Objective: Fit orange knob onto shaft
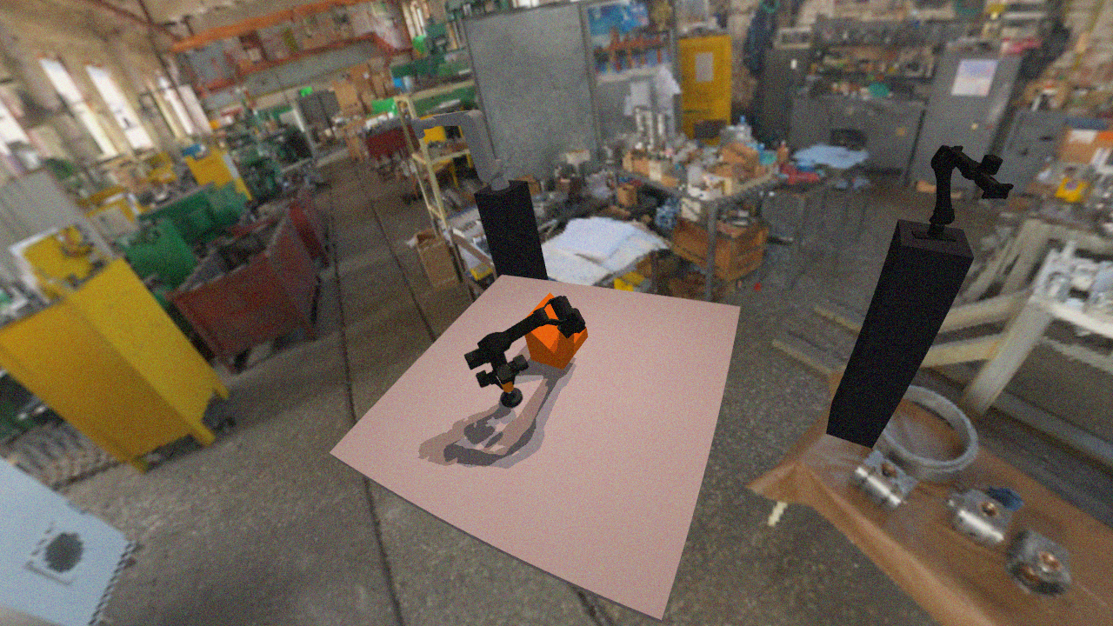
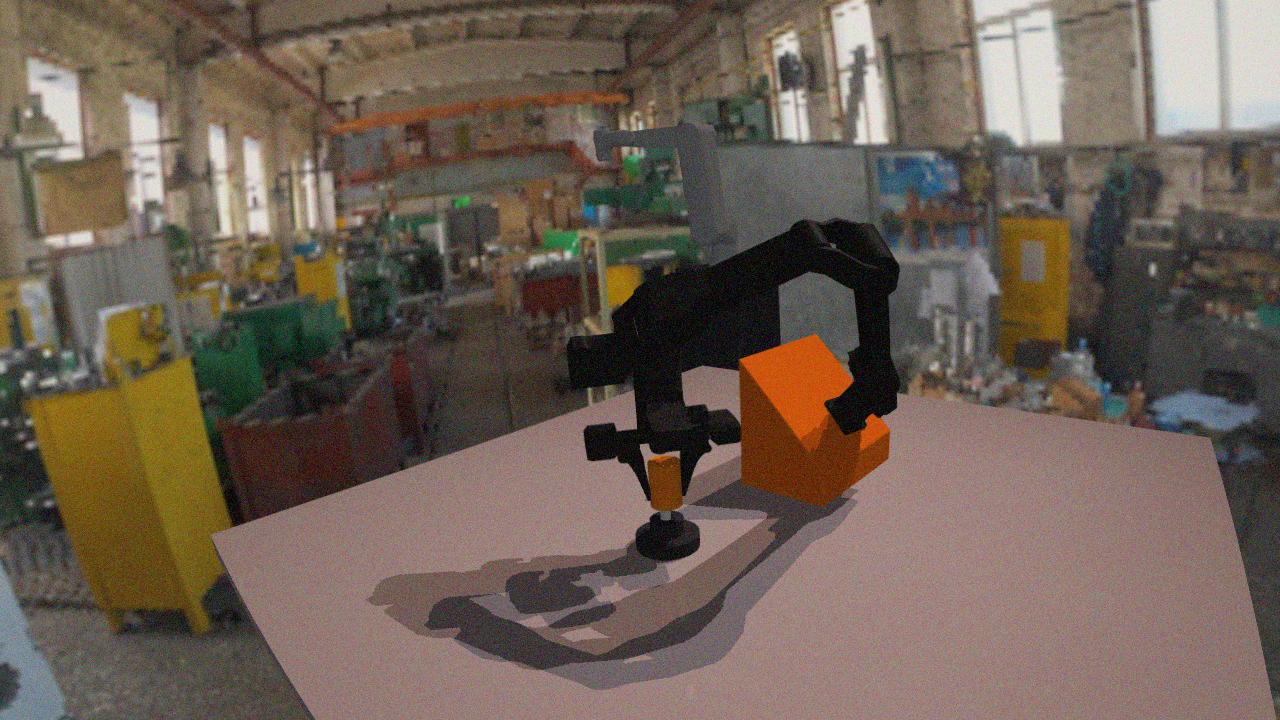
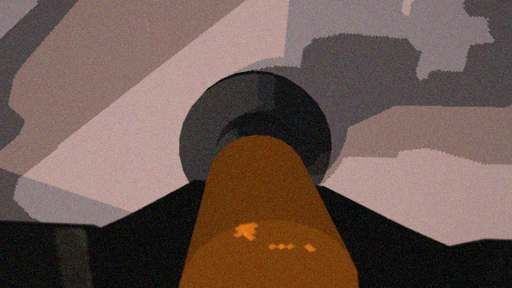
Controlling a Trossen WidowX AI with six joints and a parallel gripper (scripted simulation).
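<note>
My gripper point(image 1: 505, 380) point(image 2: 665, 476) is shut on the orange knob point(image 1: 508, 383) point(image 2: 665, 481) point(image 3: 260, 200), a small upright cylinder. It holds the knob straight above the round black pedestal point(image 1: 511, 399) point(image 2: 666, 537) point(image 3: 200, 124). A short piece of the silver shaft point(image 2: 667, 515) shows between the knob's bottom and the pedestal. In the wrist view the knob covers the shaft and the middle of the pedestal. The knob's hole is hidden.
The pink mat point(image 1: 607, 467) point(image 2: 984, 582) carries the pedestal and the arm's orange wedge-shaped base point(image 1: 554, 336) point(image 2: 796, 429), which stands just behind and right of the pedestal. Two tall black posts point(image 1: 509, 229) point(image 1: 898, 327) stand off the mat.
</note>
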